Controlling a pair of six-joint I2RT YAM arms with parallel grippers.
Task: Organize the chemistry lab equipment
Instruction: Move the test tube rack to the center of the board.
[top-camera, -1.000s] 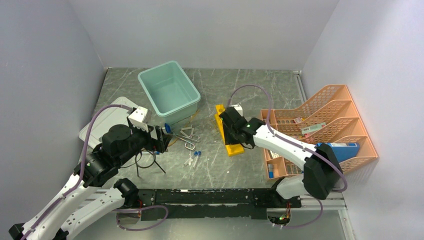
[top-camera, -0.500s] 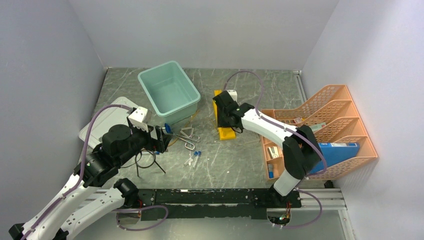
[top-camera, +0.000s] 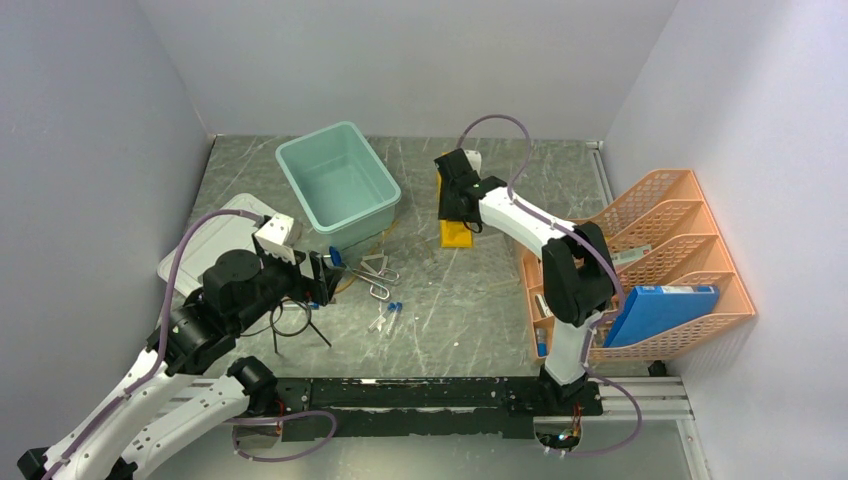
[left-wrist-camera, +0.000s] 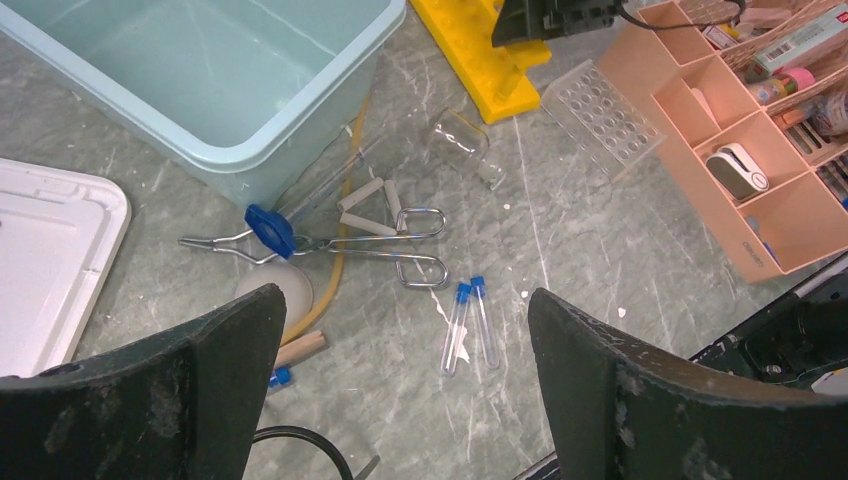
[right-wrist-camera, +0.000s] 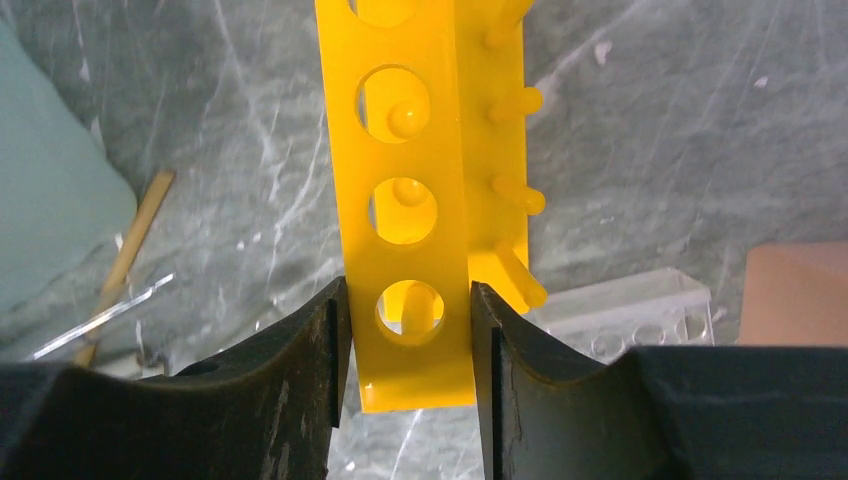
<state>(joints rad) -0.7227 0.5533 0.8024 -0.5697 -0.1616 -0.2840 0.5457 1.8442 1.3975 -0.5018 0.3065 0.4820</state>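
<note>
Right of the tub (left-wrist-camera: 300, 130), our right fingers (right-wrist-camera: 290, 400) pinch the rack (right-wrist-camera: 405, 262) by one end; gripped so, we fear it could pivot and slip. Our left fingers (left-wrist-camera: 170, 400) hang spread over the tubes (left-wrist-camera: 456, 328).

Yellow rack (right-wrist-camera: 400, 158) cut off at top edge, ring stand (top-camera: 300, 325) partly under left arm (top-camera: 215, 300)

The yellow test-tube rack (right-wrist-camera: 405, 200) (round holes, pegs along one side) is clamped at one end by the right gripper (right-wrist-camera: 408, 320). Two blue-capped tubes (left-wrist-camera: 455, 330) are laid side by side on the worktop (left-wrist-camera: 600, 260), near the silver wire clips (left-wrist-camera: 350, 243).
</note>
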